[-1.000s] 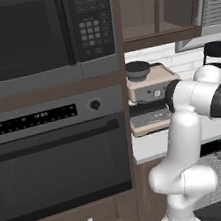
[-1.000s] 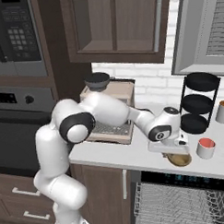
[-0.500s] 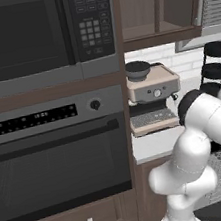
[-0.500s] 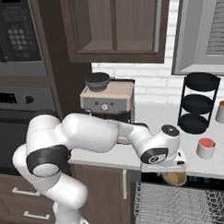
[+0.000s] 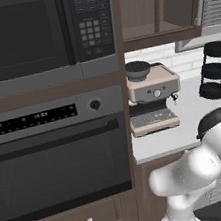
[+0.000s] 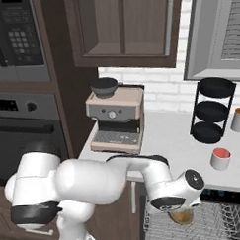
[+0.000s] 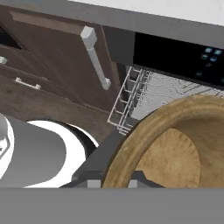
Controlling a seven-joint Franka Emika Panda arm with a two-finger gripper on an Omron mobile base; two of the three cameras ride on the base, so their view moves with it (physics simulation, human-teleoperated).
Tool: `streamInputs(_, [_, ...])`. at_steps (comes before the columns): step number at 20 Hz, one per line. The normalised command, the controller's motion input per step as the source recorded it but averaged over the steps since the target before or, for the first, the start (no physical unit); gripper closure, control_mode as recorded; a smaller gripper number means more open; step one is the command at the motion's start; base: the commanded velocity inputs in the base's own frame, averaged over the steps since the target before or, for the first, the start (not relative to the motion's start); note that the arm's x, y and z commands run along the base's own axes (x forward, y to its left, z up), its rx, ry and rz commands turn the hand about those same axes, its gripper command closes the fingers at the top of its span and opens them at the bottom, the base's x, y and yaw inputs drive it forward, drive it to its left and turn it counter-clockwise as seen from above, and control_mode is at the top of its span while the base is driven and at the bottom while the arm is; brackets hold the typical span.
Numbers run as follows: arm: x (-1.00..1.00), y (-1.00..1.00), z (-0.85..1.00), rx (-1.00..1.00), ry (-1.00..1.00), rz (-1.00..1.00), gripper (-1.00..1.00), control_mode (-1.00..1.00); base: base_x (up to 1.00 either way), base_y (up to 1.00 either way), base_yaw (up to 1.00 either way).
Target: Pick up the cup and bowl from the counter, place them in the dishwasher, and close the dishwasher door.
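Since a second ago my arm has swung down off the desk, and the bowl has come with it: it was at the desk's front edge and now hangs below that edge, over the grey wire rack of the dishwasher.

In the right base view the bowl peeks out brown under my wrist, just above the rack. In the hand view the bowl sits tight against my tool, its pale rim curving across the lower right and its brownish inside facing the camera. The fingertips are on either side of the rim, gripping it between them.

Beyond the bowl in the hand view lies the rack, pulled out under the dishwasher's black control strip with its teal lights. Beside the rack is a brown cabinet front with a grey bar handle.

The cup, pale with a red top, stands on the desk just above the dishwasher, near the desk's front edge and well apart from the bowl. Behind the cup stands the black three-tier stand; the coffee machine sits further along the desk, near the oven.
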Motion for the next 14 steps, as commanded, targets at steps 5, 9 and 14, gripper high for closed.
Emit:
streamInputs(5, [0.08, -0.03, -0.5, 0.21, -0.07, 0.14, 1.0, -1.0, 0.0, 0.0, 0.0])
streamInputs(9, [0.15, -0.07, -0.43, 0.13, 0.03, 0.08, 1.0, -1.0, 0.0, 0.0, 0.0])
streamInputs(14, [0.37, -0.02, -0.24, 0.06, 0.21, 0.01, 1.0, -1.0, 0.0, 0.0, 0.0])
